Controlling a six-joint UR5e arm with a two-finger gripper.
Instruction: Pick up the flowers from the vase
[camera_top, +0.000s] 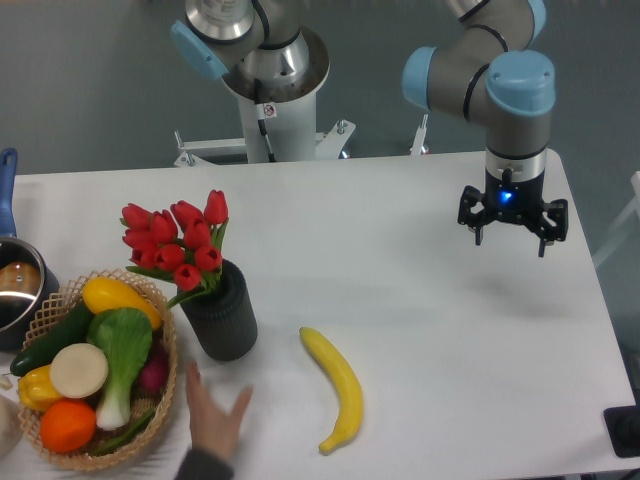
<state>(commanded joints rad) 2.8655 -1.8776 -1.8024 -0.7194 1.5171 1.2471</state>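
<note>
The claw (513, 232) is seen hanging above the right part of the white table (420, 300), with a blue light on its wrist. Its fingers are spread apart and nothing is held between them, so it is released. No object is touched by it.

The flowers (178, 245) are found far to the left of the claw and slightly lower in the picture. They are still placed in the vase (222, 312), with the red buds standing above its mouth and a green leaf hanging over its left rim. The vase is standing upright on the table, well apart from the claw.

Just to the left of the vase, a wicker basket (160, 395) filled with vegetables and fruit is seen. A person's hand (215, 410) is moving above the table just below the vase, between the basket and a banana (336, 388). The banana is lying below and to the left of the claw, nearer to the vase than to the claw. A pot (12, 285) is partly visible at the far left edge.
</note>
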